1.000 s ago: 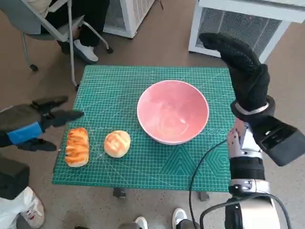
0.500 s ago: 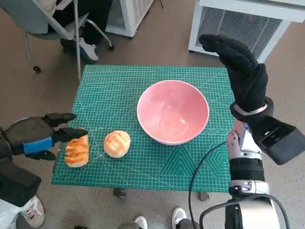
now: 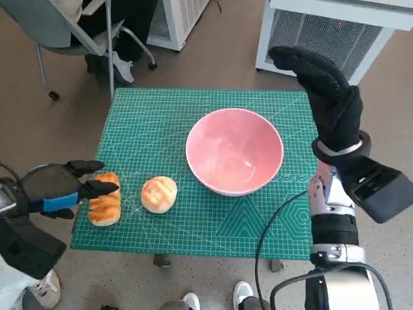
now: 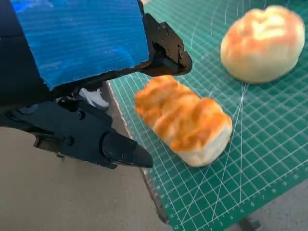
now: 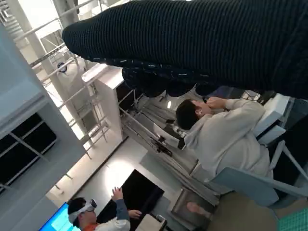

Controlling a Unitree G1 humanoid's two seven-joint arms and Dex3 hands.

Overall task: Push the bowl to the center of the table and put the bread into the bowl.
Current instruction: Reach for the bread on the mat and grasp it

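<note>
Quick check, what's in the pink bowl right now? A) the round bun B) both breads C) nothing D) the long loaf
C: the bowl shows only its bare pink inside; the long loaf and the round bun both lie on the mat to its side, with the left hand at the loaf.
</note>
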